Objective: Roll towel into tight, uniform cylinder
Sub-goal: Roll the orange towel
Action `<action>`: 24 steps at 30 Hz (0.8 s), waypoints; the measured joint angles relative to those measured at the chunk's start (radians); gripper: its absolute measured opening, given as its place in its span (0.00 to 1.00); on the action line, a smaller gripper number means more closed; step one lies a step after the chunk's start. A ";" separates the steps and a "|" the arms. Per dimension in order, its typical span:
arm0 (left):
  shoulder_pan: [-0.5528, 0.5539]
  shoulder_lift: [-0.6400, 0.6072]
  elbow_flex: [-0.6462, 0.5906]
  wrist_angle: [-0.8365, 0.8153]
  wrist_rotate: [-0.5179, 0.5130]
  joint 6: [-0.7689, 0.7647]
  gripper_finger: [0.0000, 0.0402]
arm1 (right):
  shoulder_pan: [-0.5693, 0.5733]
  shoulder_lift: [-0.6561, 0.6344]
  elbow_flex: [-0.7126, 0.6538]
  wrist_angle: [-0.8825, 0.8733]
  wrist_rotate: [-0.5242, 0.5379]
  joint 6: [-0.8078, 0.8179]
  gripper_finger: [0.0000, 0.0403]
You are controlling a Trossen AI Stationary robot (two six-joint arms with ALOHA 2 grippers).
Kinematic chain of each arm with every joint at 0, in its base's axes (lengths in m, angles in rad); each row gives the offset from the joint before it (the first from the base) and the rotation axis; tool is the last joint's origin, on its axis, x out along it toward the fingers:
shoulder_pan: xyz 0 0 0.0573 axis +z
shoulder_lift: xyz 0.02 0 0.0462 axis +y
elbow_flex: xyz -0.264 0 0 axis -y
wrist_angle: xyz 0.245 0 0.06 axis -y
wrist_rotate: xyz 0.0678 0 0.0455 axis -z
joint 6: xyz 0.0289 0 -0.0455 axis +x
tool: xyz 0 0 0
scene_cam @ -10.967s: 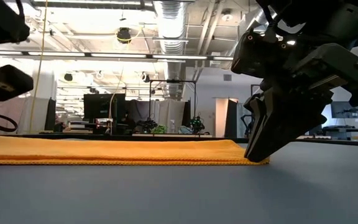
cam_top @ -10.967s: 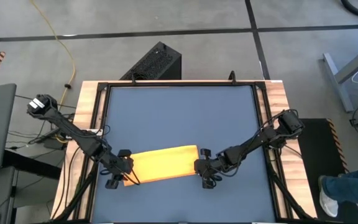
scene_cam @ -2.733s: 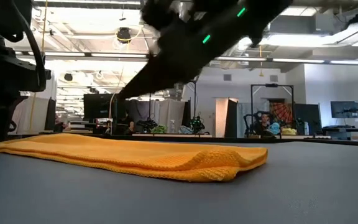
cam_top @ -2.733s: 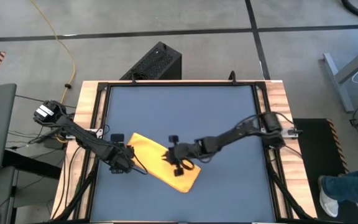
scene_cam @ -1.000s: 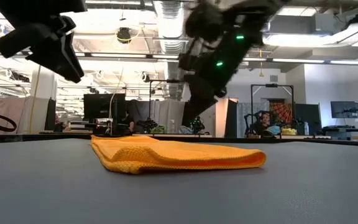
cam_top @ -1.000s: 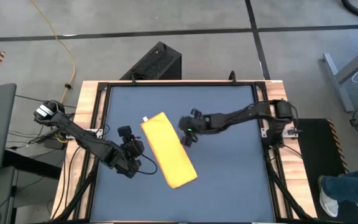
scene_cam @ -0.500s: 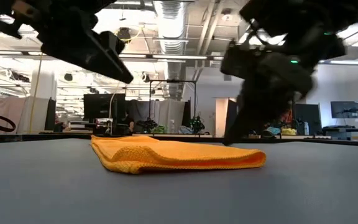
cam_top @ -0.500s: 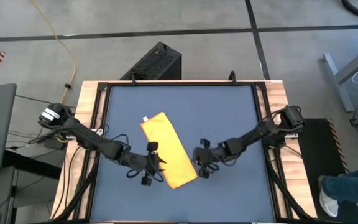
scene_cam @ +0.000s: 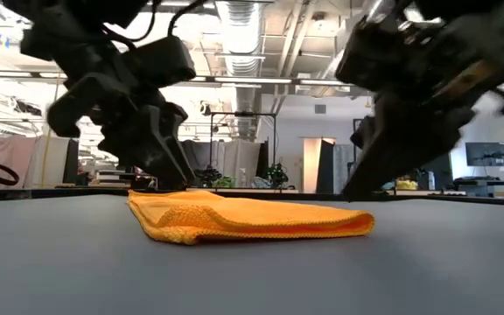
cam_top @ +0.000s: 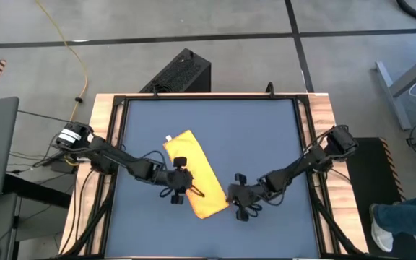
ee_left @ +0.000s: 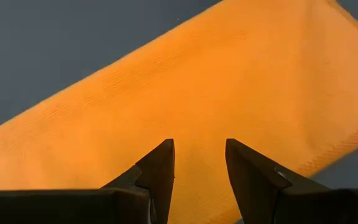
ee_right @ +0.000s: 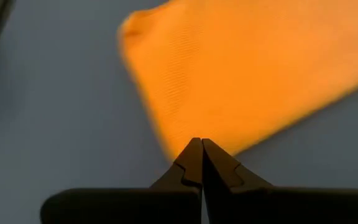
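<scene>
The yellow towel point(cam_top: 191, 155) lies flat as a folded strip on the dark blue mat point(cam_top: 251, 130), slanting from far left to near right, with its white tag point(cam_top: 168, 137) at the far end. My left gripper point(cam_top: 192, 188) is open, its fingers point(ee_left: 160, 165) over the strip's left side near the near end. My right gripper point(cam_top: 231, 193) is shut, its tip point(ee_right: 201, 142) at the towel's right edge near the near end. The towel also shows in the low view point(scene_cam: 252, 219). My left gripper points down at a slant from the table's left, with its open fingers over the towel's top face point(ee_left: 197, 124); I cannot tell whether they touch it. My right gripper's shut tip comes down at a slant from the table's right to the towel's long edge point(ee_right: 185, 134); I cannot tell whether it touches.
The mat is bordered by a black frame and wooden table edges point(cam_top: 107, 144). A black box point(cam_top: 183, 72) stands on the floor beyond the far edge. A person's leg point(cam_top: 403, 213) shows at the right.
My left gripper has gone toward the table's right edge, from beside the towel to over its near left part. My right gripper has come from the towel's far right side toward the near edge and down, to the towel's near right edge. The towel has stayed in place.
</scene>
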 joint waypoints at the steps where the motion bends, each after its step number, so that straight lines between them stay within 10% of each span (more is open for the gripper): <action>1: 0.011 0.000 0.000 -0.004 0.021 0.002 0.34 | 0.008 0.000 0.000 0.002 -0.002 -0.015 0.05; 11: 0.039 0.001 0.000 -0.109 0.226 0.001 0.34 | 0.029 0.000 0.000 0.009 0.001 -0.269 0.05; 24: -0.028 -0.039 0.006 -0.102 0.241 -0.004 0.34 | 0.023 0.000 0.000 0.008 0.002 -0.305 0.05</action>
